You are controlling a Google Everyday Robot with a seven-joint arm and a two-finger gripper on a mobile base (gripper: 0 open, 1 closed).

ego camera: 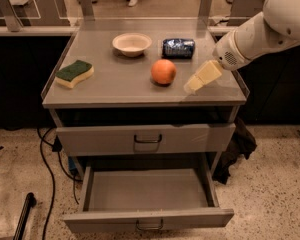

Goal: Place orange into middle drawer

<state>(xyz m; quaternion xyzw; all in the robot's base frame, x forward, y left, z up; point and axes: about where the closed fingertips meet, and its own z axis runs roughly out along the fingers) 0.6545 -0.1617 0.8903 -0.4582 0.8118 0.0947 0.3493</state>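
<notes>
The orange (163,72) sits on the grey cabinet top (115,84), right of centre. My gripper (199,79) hangs just above the top, a short way right of the orange and not touching it. It holds nothing that I can see. The middle drawer (145,190) is pulled open below, and its grey inside is bare. Its small dark loop handle (150,227) faces the front. The like drawer front (147,139) above it is closed.
On the top there are also a cream bowl (132,43) at the back, a blue packet (178,48) behind the orange, and a green-and-yellow sponge (74,74) at the left. Cables (45,164) lie on the floor to the left. A dark bag (237,149) leans at the cabinet's right.
</notes>
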